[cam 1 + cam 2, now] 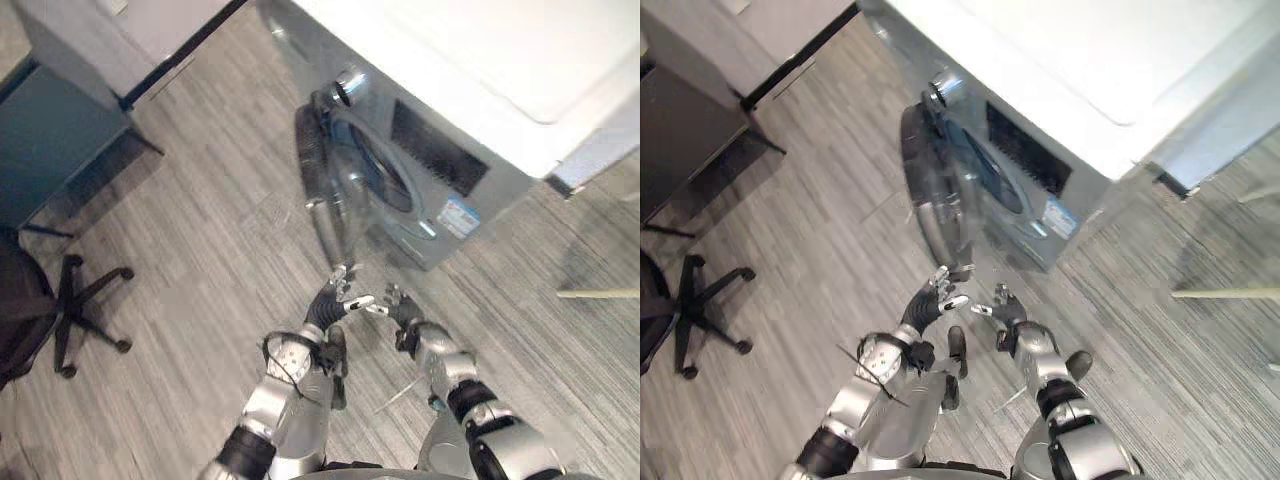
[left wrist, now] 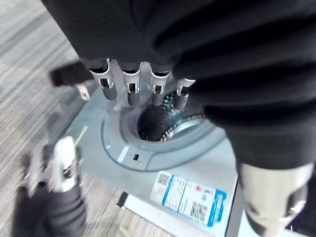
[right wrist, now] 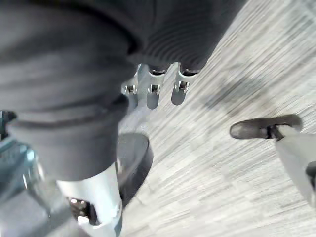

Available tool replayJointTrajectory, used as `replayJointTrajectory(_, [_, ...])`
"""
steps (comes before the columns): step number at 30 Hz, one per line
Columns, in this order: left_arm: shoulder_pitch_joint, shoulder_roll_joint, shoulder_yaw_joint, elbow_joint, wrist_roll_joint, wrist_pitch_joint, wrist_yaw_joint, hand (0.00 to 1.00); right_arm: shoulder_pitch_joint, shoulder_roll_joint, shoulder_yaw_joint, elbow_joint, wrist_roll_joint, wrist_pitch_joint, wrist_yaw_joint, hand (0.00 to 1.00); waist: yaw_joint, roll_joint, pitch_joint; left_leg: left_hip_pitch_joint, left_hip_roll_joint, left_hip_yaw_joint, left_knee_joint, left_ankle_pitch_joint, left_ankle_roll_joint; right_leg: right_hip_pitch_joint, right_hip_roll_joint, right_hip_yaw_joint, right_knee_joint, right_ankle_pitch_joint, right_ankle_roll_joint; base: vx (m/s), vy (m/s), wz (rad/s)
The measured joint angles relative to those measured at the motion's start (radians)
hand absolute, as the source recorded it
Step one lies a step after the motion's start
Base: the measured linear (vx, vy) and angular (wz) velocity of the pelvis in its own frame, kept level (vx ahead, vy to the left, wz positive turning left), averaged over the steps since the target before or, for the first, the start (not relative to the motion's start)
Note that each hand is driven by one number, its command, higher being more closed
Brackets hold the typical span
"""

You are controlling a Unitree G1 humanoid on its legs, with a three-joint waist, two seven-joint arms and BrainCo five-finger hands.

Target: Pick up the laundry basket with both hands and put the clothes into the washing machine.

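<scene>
The washing machine is being seen standing on the grey plank floor, with its round door swung wide open and its dark drum being exposed; whether clothes are lying inside cannot be told. The left hand and right hand are being held side by side just before the machine's lower front edge, both with fingers relaxed and nothing being grasped. An office chair is being seen well apart, toward the floor's left edge.

No text readable. Blue-white label on washing machine front, lower centre of left wrist view: two code squares, print too small to read.
</scene>
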Motion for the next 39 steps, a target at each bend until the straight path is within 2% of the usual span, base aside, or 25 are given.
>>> replayJointTrajectory(3, [-0.045,0.032,0.005,0.002,-0.007,0.000,0.000,0.00,0.024,-0.005,-0.036,0.075,0.001,0.000,-0.001,0.00,-0.017,-0.035,0.008,0.001,0.019,0.029,0.040,-0.041,-0.002,-0.023,0.021,0.038,0.014,-0.014,-0.014,-0.12,-0.062,-0.45])
replayJointTrajectory(5, [-0.075,0.030,0.004,0.025,-0.007,-0.003,-0.004,0.00,0.028,0.002,-0.032,0.124,-0.016,0.006,-0.001,0.00,-0.016,-0.042,0.011,0.000,0.030,0.031,0.057,-0.055,-0.006,-0.032,0.028,0.053,0.020,-0.022,-0.014,-0.12,-0.065,-0.23])
replayJointTrajectory(7, [-0.137,0.012,0.013,0.151,-0.010,-0.002,-0.003,0.00,0.023,0.018,-0.031,0.148,-0.050,0.018,-0.001,0.00,-0.018,-0.042,0.011,-0.003,0.035,0.030,0.061,-0.058,-0.011,-0.036,0.034,0.054,0.019,-0.022,-0.014,-0.11,-0.051,-0.12])
replayJointTrajectory(9, [-0.270,-0.006,0.076,0.392,-0.051,0.028,0.006,0.00,-0.012,0.043,-0.008,0.158,-0.081,0.026,-0.001,0.00,-0.018,-0.054,0.017,-0.037,0.040,0.030,0.071,-0.058,-0.011,-0.079,0.044,0.068,0.016,-0.020,-0.016,-0.11,-0.040,-0.24])
replayJointTrajectory(10, [-0.309,-0.004,0.093,0.455,-0.068,0.038,0.009,0.00,-0.023,0.048,-0.001,0.163,-0.094,0.026,-0.001,0.00,-0.019,-0.058,0.019,-0.051,0.041,0.031,0.076,-0.058,-0.011,-0.096,0.047,0.075,0.015,-0.019,-0.018,-0.11,-0.050,-0.35])
replayJointTrajectory(12, [-0.498,0.006,0.210,0.743,-0.121,0.072,0.035,0.00,-0.068,0.067,0.011,0.173,-0.118,0.035,-0.006,0.00,-0.031,-0.084,0.035,-0.116,0.059,0.046,0.116,-0.058,-0.011,-0.156,0.065,0.095,0.002,0.008,-0.037,-0.10,-0.061,-0.35])
replayJointTrajectory(13, [-0.537,0.020,0.239,0.793,-0.128,0.081,0.047,0.00,-0.079,0.076,0.012,0.171,-0.125,0.039,-0.010,0.00,-0.038,-0.096,0.042,-0.127,0.066,0.052,0.127,-0.058,-0.011,-0.165,0.071,0.101,-0.005,0.022,-0.041,-0.09,-0.064,-0.37])
replayJointTrajectory(14, [-0.603,0.060,0.297,0.859,-0.128,0.091,0.072,0.00,-0.096,0.094,0.020,0.161,-0.133,0.042,-0.024,0.00,-0.050,-0.124,0.059,-0.146,0.079,0.064,0.149,-0.062,-0.011,-0.183,0.083,0.115,-0.019,0.046,-0.048,-0.07,-0.077,-0.32])
replayJointTrajectory(16, [-0.688,0.118,0.362,0.875,-0.128,0.109,0.109,0.00,-0.083,0.096,0.034,0.074,-0.134,0.042,-0.042,0.00,-0.064,-0.155,0.076,-0.190,0.113,0.086,0.198,-0.078,-0.008,-0.210,0.103,0.119,-0.038,0.066,-0.056,-0.07,-0.085,-0.42])
replayJointTrajectory(18, [-0.781,0.183,0.419,0.878,-0.129,0.111,0.132,0.00,-0.046,0.096,0.029,-0.059,-0.132,0.036,-0.059,0.00,-0.074,-0.171,0.085,-0.256,0.146,0.091,0.249,-0.098,-0.007,-0.249,0.119,0.116,-0.054,0.080,-0.060,-0.07,-0.055,-0.44])
replayJointTrajectory(19, [-0.856,0.230,0.465,0.877,-0.138,0.110,0.152,0.00,-0.024,0.096,0.004,-0.138,-0.120,0.013,-0.070,0.00,-0.076,-0.190,0.097,-0.299,0.164,0.098,0.276,-0.109,-0.003,-0.289,0.125,0.107,-0.059,0.091,-0.061,-0.06,-0.051,-0.41])
replayJointTrajectory(20, [-0.892,0.256,0.484,0.875,-0.154,0.109,0.161,0.00,-0.011,0.097,-0.016,-0.178,-0.111,0.000,-0.076,0.00,-0.078,-0.196,0.105,-0.324,0.174,0.101,0.283,-0.110,-0.003,-0.308,0.131,0.102,-0.061,0.091,-0.061,-0.05,-0.056,-0.32])
replayJointTrajectory(23, [-0.935,0.306,0.555,0.857,-0.208,0.110,0.181,0.00,0.029,0.110,-0.078,-0.252,-0.084,-0.012,-0.108,0.00,-0.102,-0.205,0.124,-0.385,0.192,0.093,0.309,-0.110,-0.004,-0.347,0.138,0.077,-0.062,0.112,-0.076,0.01,-0.045,-0.05])
replayJointTrajectory(25, [-0.932,0.324,0.605,0.854,-0.232,0.111,0.190,0.00,0.062,0.110,-0.119,-0.281,-0.080,-0.018,-0.119,0.00,-0.100,-0.206,0.128,-0.411,0.205,0.093,0.326,-0.117,-0.014,-0.378,0.142,0.078,-0.044,0.116,-0.076,0.05,-0.030,-0.14])
replayJointTrajectory(26, [-0.922,0.348,0.673,0.854,-0.254,0.118,0.204,0.00,0.084,0.111,-0.141,-0.306,-0.074,-0.018,-0.133,0.00,-0.098,-0.206,0.128,-0.433,0.224,0.094,0.356,-0.121,-0.015,-0.403,0.151,0.082,-0.023,0.113,-0.093,0.08,-0.026,-0.24])
replayJointTrajectory(28, [-0.912,0.382,0.735,0.852,-0.281,0.121,0.218,0.00,0.099,0.112,-0.165,-0.332,-0.064,-0.018,-0.135,0.00,-0.097,-0.205,0.129,-0.452,0.243,0.096,0.388,-0.136,-0.020,-0.425,0.158,0.085,0.002,0.108,-0.105,0.08,-0.017,-0.27])
replayJointTrajectory(30, [-0.865,0.428,0.823,0.783,-0.297,0.122,0.223,0.00,0.113,0.111,-0.191,-0.368,-0.056,-0.020,-0.135,0.00,-0.094,-0.205,0.129,-0.466,0.281,0.107,0.445,-0.171,-0.030,-0.440,0.184,0.108,0.025,0.096,-0.108,0.06,0.002,-0.41])
replayJointTrajectory(34, [-0.806,0.413,0.937,0.720,-0.260,0.120,0.242,0.00,0.118,0.097,-0.217,-0.378,-0.108,-0.021,-0.135,0.00,-0.074,-0.204,0.129,-0.451,0.322,0.123,0.515,-0.230,-0.032,-0.440,0.209,0.145,0.058,0.080,-0.107,0.02,0.035,-0.41])
replayJointTrajectory(37, [-0.701,0.316,0.977,0.704,-0.231,0.120,0.252,0.00,0.131,0.076,-0.244,-0.377,-0.196,-0.002,-0.133,0.00,-0.067,-0.201,0.129,-0.396,0.344,0.148,0.587,-0.291,-0.031,-0.429,0.207,0.198,0.135,0.041,-0.094,0.01,0.065,-0.34])
replayJointTrajectory(39, [-0.611,0.212,0.970,0.703,-0.201,0.119,0.257,0.00,0.162,0.063,-0.261,-0.377,-0.256,0.012,-0.133,0.00,-0.067,-0.199,0.130,-0.322,0.348,0.172,0.640,-0.343,-0.031,-0.397,0.199,0.237,0.214,-0.004,-0.088,0.01,0.116,-0.35])
